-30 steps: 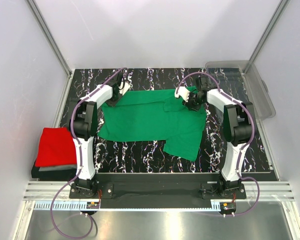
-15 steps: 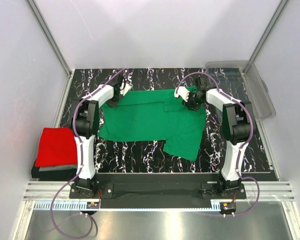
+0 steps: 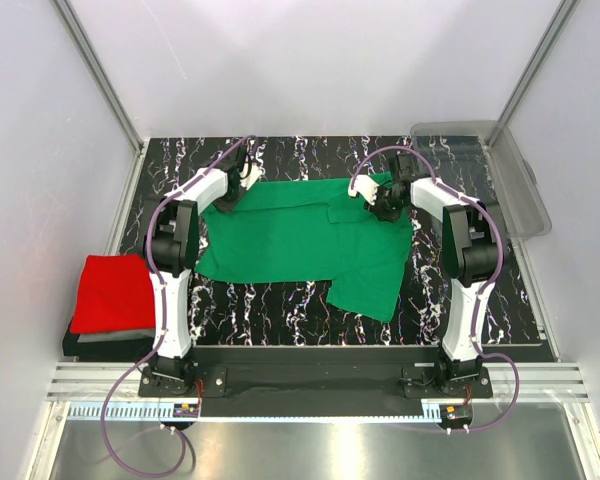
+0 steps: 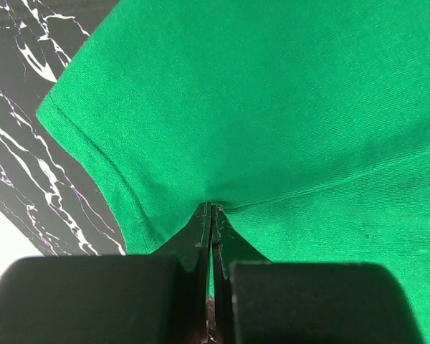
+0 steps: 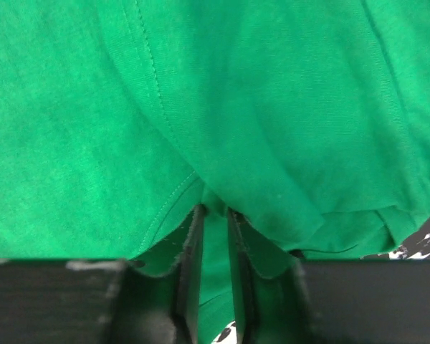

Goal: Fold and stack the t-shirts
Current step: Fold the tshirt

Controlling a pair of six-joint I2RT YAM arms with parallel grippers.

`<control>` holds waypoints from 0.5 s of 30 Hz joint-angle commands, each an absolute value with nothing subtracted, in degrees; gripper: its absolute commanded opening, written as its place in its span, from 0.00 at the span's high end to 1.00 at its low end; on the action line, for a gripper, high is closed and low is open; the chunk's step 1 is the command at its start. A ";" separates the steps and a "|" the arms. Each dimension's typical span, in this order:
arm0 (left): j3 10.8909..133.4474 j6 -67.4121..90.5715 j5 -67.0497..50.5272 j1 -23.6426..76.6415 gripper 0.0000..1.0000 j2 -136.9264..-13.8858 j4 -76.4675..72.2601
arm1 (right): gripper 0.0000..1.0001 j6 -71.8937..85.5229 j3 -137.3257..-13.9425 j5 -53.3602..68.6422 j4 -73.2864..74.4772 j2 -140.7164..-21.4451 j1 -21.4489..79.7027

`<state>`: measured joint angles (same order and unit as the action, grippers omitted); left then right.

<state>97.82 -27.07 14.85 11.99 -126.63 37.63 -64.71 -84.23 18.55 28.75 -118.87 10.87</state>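
A bright green t-shirt lies spread on the black marbled table, one sleeve sticking out toward the front right. My left gripper is shut on the shirt's far left corner; in the left wrist view the jaws pinch the green cloth. My right gripper is closing on a bunched fold at the shirt's far right; in the right wrist view green cloth sits between the jaws. A red t-shirt lies folded on a grey one at the left.
A clear plastic bin stands at the back right. The table has white walls on three sides. The folded stack sits on the table's front left corner.
Both grippers have shifted very slightly at the shirt's far edge, the left still gripping it. The shirt's outline is nearly unchanged.
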 commanded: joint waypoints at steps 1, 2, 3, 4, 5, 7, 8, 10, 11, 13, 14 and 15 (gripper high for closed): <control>98.96 -27.42 15.91 11.95 1.00 -126.12 36.56 | 0.77 -64.42 -86.48 17.40 29.09 -120.15 11.16; 98.88 -27.42 15.91 12.04 1.00 -126.04 36.56 | 0.85 -64.25 -86.83 17.40 29.44 -120.41 11.16; 98.79 -27.42 15.91 12.04 1.00 -125.95 36.56 | 0.88 -64.07 -87.10 17.49 29.53 -120.67 11.16; 98.70 -27.42 16.00 12.04 1.00 -125.86 36.56 | 0.90 -63.90 -87.27 17.58 29.79 -120.67 11.08; 98.70 -27.51 16.00 11.95 1.00 -125.86 36.56 | 0.92 -63.46 -87.54 17.58 29.79 -120.59 11.16; 98.61 -27.42 16.08 12.04 1.00 -125.77 36.56 | 0.94 -63.02 -87.63 17.84 29.88 -119.71 11.16; 98.53 -27.51 16.08 11.95 1.00 -125.60 36.48 | 0.95 -62.67 -87.63 18.02 29.97 -118.49 11.25; 98.79 -27.60 16.00 11.95 1.00 -125.51 36.47 | 0.95 -62.40 -87.54 18.19 30.06 -117.17 11.25; 98.79 -27.51 15.91 11.95 1.00 -125.51 36.47 | 0.96 -62.14 -87.45 18.28 30.58 -116.46 11.16; 99.14 -27.42 15.91 11.95 1.00 -125.60 36.47 | 0.96 -61.70 -87.45 18.81 31.89 -114.44 11.34; 99.23 -27.33 15.82 11.95 1.00 -125.68 36.47 | 0.96 -61.53 -87.28 18.98 32.43 -113.74 11.34; 99.23 -27.42 15.73 11.95 1.00 -125.68 36.47 | 0.96 -61.35 -87.19 19.25 33.04 -112.34 11.42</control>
